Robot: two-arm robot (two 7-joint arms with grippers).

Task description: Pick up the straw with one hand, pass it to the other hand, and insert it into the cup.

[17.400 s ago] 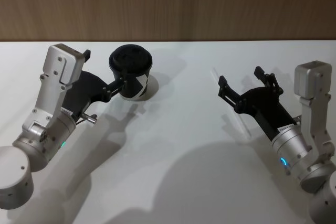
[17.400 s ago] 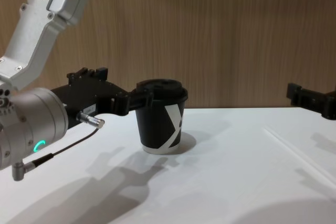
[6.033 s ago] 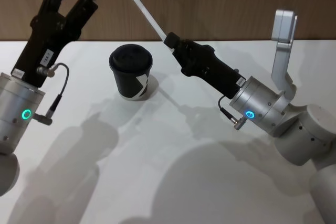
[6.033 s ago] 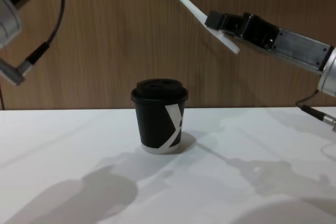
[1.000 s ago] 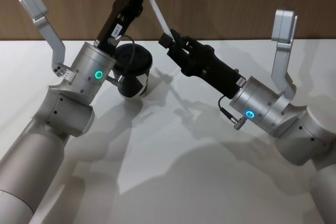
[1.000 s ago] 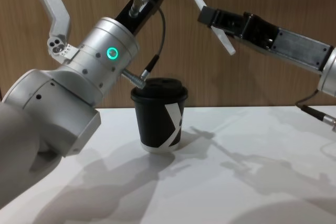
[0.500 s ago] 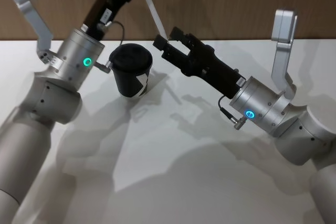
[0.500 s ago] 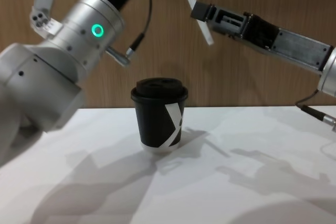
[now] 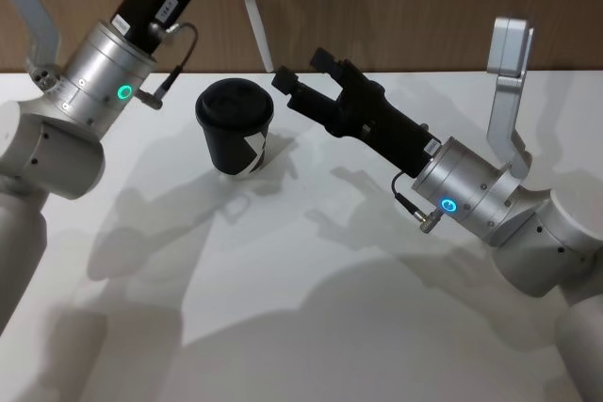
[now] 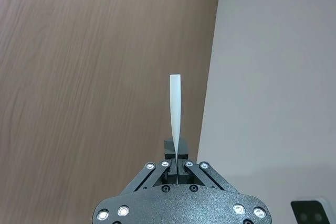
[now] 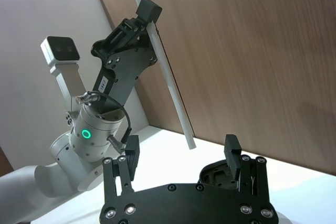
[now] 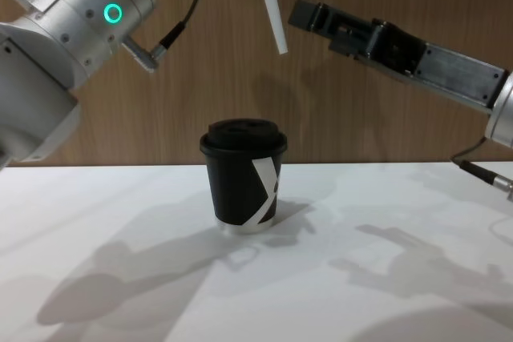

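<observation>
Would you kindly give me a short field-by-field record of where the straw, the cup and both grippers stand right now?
straw: white, tilted, held aloft by its upper part
left gripper: raised, jaws shut on the straw
right gripper: beside the straw's lower end, apart from it, jaws open, empty
cup: black, lidded, upright on the table, untouched
stage: straw not yet in cup

Left gripper (image 10: 175,156) raised, seemingly clamped; right gripper (image 9: 301,68) spread.
</observation>
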